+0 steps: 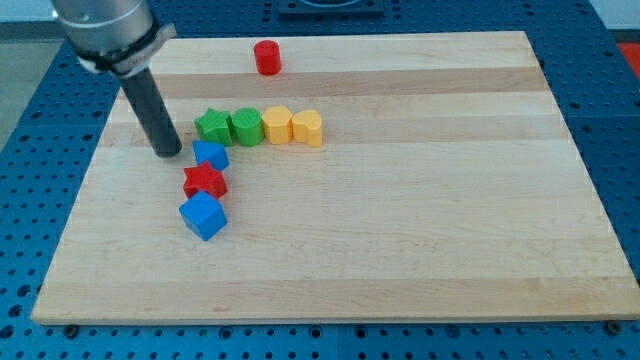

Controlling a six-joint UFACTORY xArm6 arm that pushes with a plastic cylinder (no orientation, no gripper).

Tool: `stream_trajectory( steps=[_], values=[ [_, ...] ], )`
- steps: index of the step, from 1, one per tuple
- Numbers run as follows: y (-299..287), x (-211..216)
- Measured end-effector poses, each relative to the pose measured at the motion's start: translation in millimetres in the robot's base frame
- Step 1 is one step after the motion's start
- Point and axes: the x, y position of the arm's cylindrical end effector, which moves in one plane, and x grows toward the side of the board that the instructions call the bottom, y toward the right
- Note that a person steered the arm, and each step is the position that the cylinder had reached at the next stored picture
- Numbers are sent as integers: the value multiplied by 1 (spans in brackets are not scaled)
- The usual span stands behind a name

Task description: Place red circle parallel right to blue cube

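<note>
The red circle point(267, 57), a short red cylinder, stands near the view's top edge of the wooden board point(420, 230). The blue cube point(203, 216) lies at the lower left of the block cluster. My tip point(168, 153) rests on the board just left of a second blue block point(211, 155), above and left of the blue cube. It is far from the red circle, which is up and to the right.
A red star point(205, 182) sits between the two blue blocks. A row of a green star point(212, 126), a green cylinder point(245, 126), a yellow block point(277, 125) and a yellow cylinder-like block point(308, 128) lies right of my tip.
</note>
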Motion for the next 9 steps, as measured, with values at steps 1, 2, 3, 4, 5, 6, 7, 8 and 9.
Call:
stream_trajectory(
  steps=[1, 2, 3, 4, 5, 6, 7, 8, 9],
  values=[
    [0, -65],
    [27, -140],
    [79, -181],
    [133, -180],
    [133, -176],
    [164, -154],
    [192, -133],
    [182, -169],
    [143, -203]
  ],
)
